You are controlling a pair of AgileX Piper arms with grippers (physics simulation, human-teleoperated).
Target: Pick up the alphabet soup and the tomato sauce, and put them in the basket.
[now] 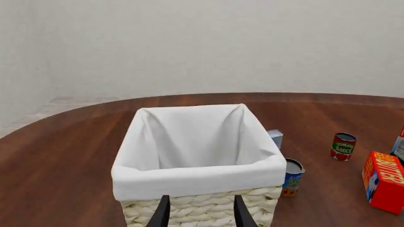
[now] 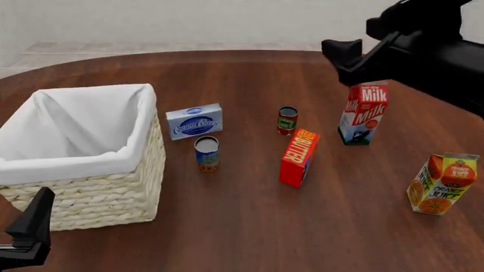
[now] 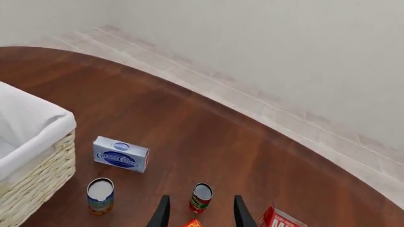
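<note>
My right tool [image 3: 197,213] hangs high with fingers spread, nothing held, looking down at the small green-and-red tomato sauce can with the dark top [image 3: 200,197], which stands upright beyond the red butter box [image 2: 300,157]. I'd drop straight down, centre the fingers on the can and clear that box. The blue and orange-yellow alphabet soup can with the silver top [image 2: 206,153] stands just beside the big pale wicker basket with white cloth lining [image 2: 90,195], both upright on the brown tabletop [image 2: 250,226]. My left tool [image 1: 197,213], fingers apart and empty, waits at the basket's near wall.
</note>
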